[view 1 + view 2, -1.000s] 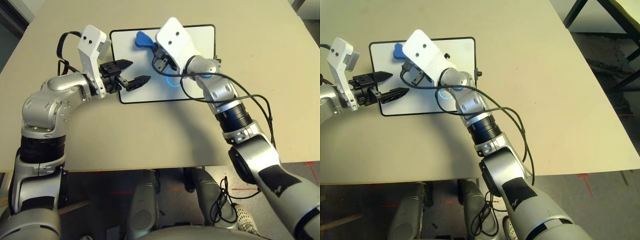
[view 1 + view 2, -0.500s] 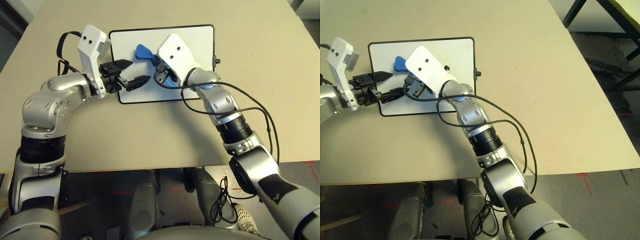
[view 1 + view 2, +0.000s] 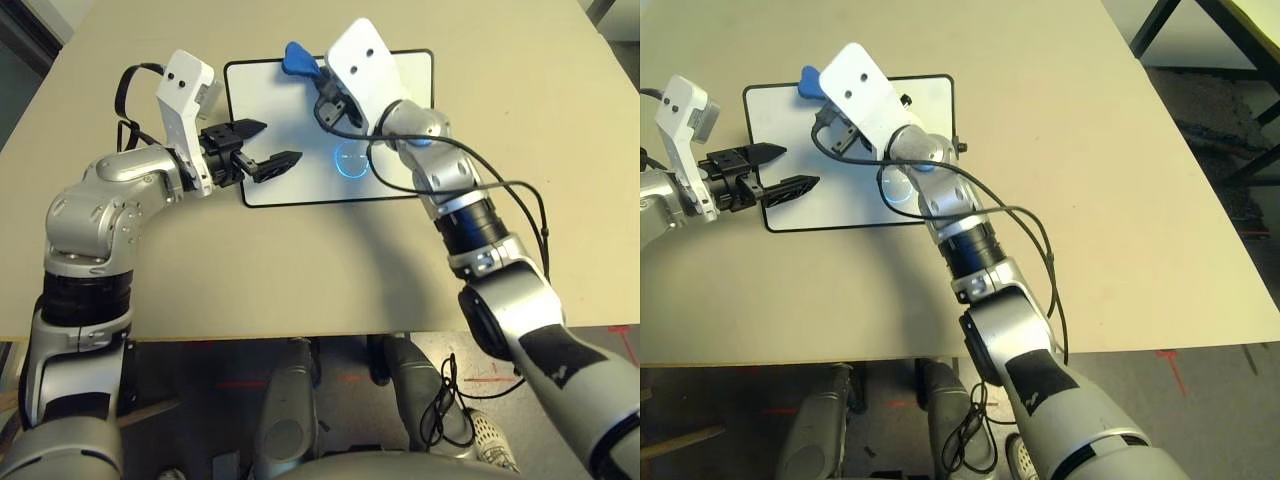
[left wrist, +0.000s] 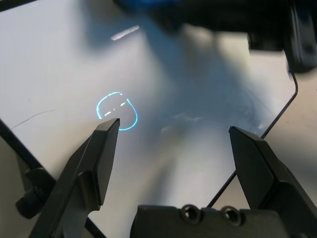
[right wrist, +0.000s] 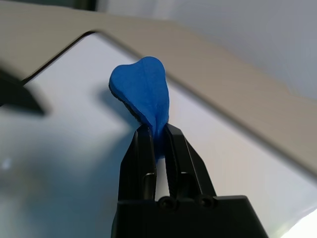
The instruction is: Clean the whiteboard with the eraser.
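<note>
The whiteboard (image 3: 300,160), white with a thin black frame, stands tilted on the tan table, bearing a small blue circular doodle (image 3: 351,158) near its middle. Over the board's far edge my right gripper (image 5: 156,136) is shut on the blue eraser (image 3: 297,58), which sticks out past its fingertips. At the board's near left corner my left gripper (image 3: 268,146) hovers open, its two black fingers (image 4: 99,153) spread over the white surface with nothing between them. The doodle (image 4: 117,110) sits just beyond the left fingertips in the left wrist view.
The tan table (image 3: 540,120) stretches wide to the right and toward me. Black cables (image 3: 480,195) loop along my right forearm above the board's right side. A dark metal stand (image 3: 1200,60) rises beyond the table's right edge.
My right gripper has carried the eraser a little farther toward the board's far edge, uncovering the blue doodle. The left gripper has stayed put.
</note>
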Controlling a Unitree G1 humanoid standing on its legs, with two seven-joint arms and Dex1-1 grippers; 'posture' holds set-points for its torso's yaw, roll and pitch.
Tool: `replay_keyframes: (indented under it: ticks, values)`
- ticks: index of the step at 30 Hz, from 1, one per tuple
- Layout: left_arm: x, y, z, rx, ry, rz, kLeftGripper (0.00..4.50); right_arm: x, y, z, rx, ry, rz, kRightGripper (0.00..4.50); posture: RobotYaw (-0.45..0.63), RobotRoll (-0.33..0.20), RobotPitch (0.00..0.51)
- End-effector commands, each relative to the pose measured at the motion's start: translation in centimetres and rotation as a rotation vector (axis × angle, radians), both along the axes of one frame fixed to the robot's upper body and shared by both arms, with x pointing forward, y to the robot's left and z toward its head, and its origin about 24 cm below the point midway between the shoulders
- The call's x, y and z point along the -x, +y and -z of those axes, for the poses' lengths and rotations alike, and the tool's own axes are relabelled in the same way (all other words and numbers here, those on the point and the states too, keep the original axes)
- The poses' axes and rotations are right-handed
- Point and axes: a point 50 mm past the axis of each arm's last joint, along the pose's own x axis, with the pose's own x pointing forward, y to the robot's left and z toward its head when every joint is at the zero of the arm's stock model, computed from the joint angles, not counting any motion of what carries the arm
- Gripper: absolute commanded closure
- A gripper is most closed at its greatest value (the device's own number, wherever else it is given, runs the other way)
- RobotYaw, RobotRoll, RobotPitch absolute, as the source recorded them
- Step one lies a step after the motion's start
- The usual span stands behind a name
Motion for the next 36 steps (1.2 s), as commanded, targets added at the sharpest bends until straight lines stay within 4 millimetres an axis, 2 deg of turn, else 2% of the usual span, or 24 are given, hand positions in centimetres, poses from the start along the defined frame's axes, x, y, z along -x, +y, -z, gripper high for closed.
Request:
replay_keyframes:
  ticks: [1, 6, 13, 16, 19, 21, 23, 26, 29, 32, 36]
  values:
    - [0.1, 0.0, 0.2, -0.005, 0.010, 0.003, 0.00, 0.4, -0.6, 2.6, 0.063, 0.095, 0.011, 4.33, 0.08, 0.000, 0.330]
    - [0.0, 0.0, 0.1, -0.004, 0.003, 0.003, 0.00, 0.4, -1.2, 1.9, 0.047, 0.090, 0.035, 4.33, 0.08, 0.000, 0.311]
    - [-0.7, 0.2, -1.3, 0.077, -0.069, -0.031, 0.00, 0.4, -2.4, -7.1, -0.191, -0.053, 0.086, 4.33, 0.09, 0.000, 0.276]
    - [-1.3, 0.5, -2.3, 0.121, -0.139, -0.067, 0.00, 0.5, -3.6, -9.8, -0.280, -0.100, 0.111, 4.33, 0.09, 0.000, 0.259]
    - [-1.6, 0.7, -3.4, 0.185, -0.223, -0.097, 0.00, 0.8, -4.9, -10.7, -0.346, -0.137, 0.140, 4.33, 0.09, 0.000, 0.238]
    - [-1.8, 2.0, -5.7, 0.271, -0.392, -0.195, 0.00, 0.6, -7.1, -10.8, -0.388, -0.163, 0.223, 4.33, 0.09, 0.000, 0.231]
    - [-1.9, 3.6, -6.9, 0.309, -0.514, -0.298, 0.00, 0.0, -9.2, -10.7, -0.387, -0.157, 0.315, 4.33, 0.10, 0.000, 0.227]
    - [-1.9, 6.7, -7.3, 0.317, -0.610, -0.467, 0.00, -1.4, -13.4, -9.7, -0.337, -0.083, 0.497, 4.33, 0.10, 0.000, 0.221]
    - [-1.8, 9.2, -6.1, 0.255, -0.650, -0.580, 0.00, -2.1, -16.9, -7.3, -0.297, 0.000, 0.654, 4.33, 0.10, 0.000, 0.213]
    - [-1.8, 11.5, -3.9, 0.247, -0.606, -0.674, 0.00, -2.3, -20.2, -4.0, -0.235, 0.126, 0.799, 4.33, 0.09, 0.000, 0.213]
    - [-1.9, 12.7, -0.4, 0.213, -0.519, -0.723, 0.00, -1.8, -22.1, 0.0, -0.189, 0.319, 0.915, 4.33, 0.09, 0.000, 0.213]
